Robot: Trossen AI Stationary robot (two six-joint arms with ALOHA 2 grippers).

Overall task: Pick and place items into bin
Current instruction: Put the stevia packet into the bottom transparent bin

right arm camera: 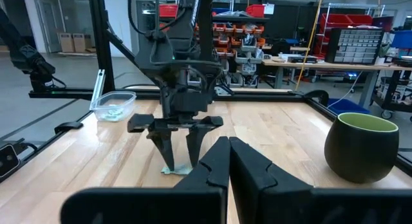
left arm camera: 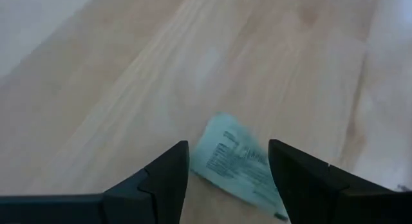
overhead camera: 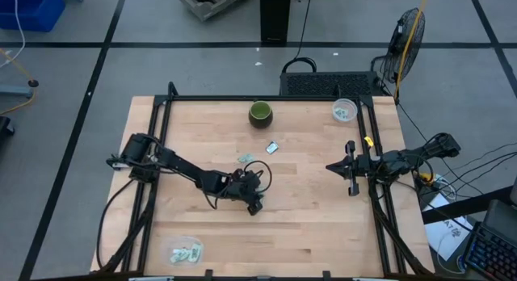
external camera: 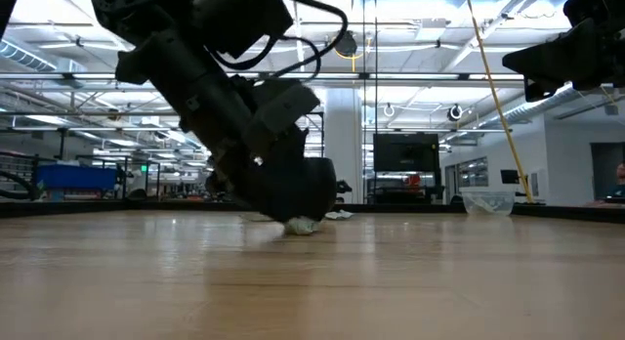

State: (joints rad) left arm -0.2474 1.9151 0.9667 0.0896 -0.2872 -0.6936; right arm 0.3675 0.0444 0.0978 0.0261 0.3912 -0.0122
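My left gripper (left arm camera: pixel 228 169) straddles a packet (left arm camera: pixel 239 165) lying flat near table centre, fingers spread wide; right gripper (right arm camera: pixel 228 161) pinched empty at three o'clock; thin wrapper may slip out.

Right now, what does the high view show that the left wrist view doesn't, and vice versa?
Only the high view: the green bowl, two clear bins, another loose packet, and the right gripper waiting at the table's right side. Only the left wrist view: printed text on the packet lying on the wood between the open fingers. Both: the left gripper low over the table.
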